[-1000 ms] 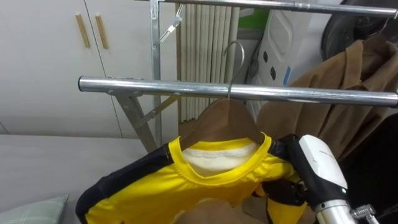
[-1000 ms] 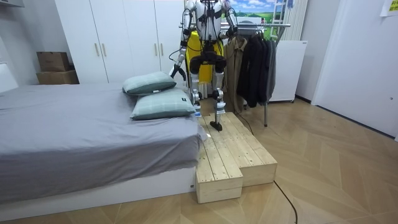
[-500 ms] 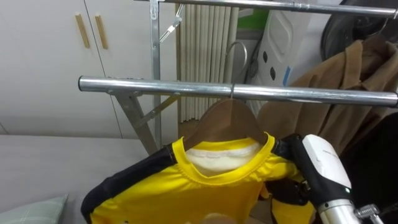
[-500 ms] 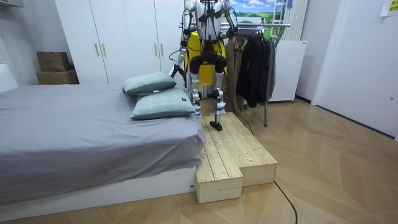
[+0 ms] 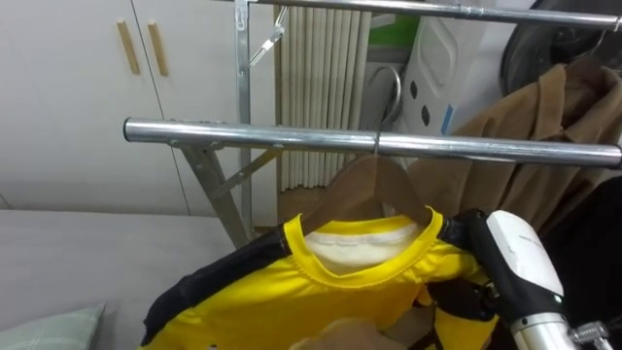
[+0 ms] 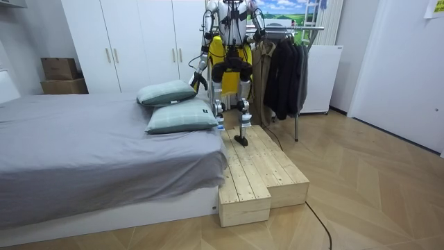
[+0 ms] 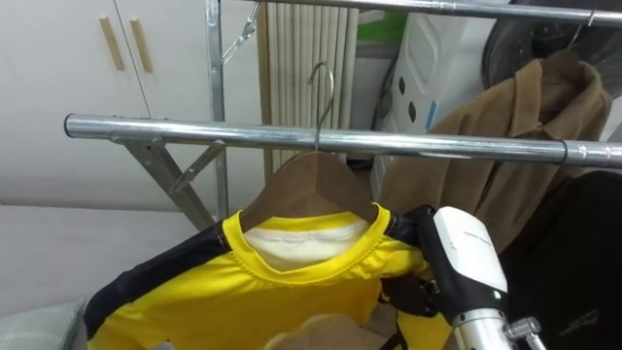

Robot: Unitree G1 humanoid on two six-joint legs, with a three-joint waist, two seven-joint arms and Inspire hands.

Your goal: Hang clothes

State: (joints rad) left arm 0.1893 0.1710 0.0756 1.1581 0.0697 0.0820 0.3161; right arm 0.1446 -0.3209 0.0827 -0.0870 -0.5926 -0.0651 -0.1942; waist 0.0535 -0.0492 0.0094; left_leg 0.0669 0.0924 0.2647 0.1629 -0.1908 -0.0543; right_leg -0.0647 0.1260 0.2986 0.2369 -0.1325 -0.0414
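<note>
A yellow shirt with black sleeves (image 5: 369, 277) is draped on a wooden hanger (image 5: 374, 185). The hanger's metal hook (image 5: 394, 87) rises behind and above the steel rail (image 5: 243, 134) of the clothes rack. My right hand (image 5: 465, 233) is at the shirt's right shoulder, its fingers hidden under the cloth. In the room view I stand on a wooden platform (image 6: 260, 173) facing the rack, the shirt (image 6: 223, 50) held up in front of me. My left hand (image 6: 196, 78) hangs low on the room view's left.
A brown coat (image 5: 544, 126) and dark clothes (image 6: 284, 69) hang on the rail to the right. Behind the rack are a white wardrobe (image 5: 78, 107) and a pleated curtain. A grey bed (image 6: 97, 149) with two pillows (image 6: 177, 114) lies beside the platform.
The hanger with the shirt has slid to the right along the rail, and my right forearm has moved right with it.
</note>
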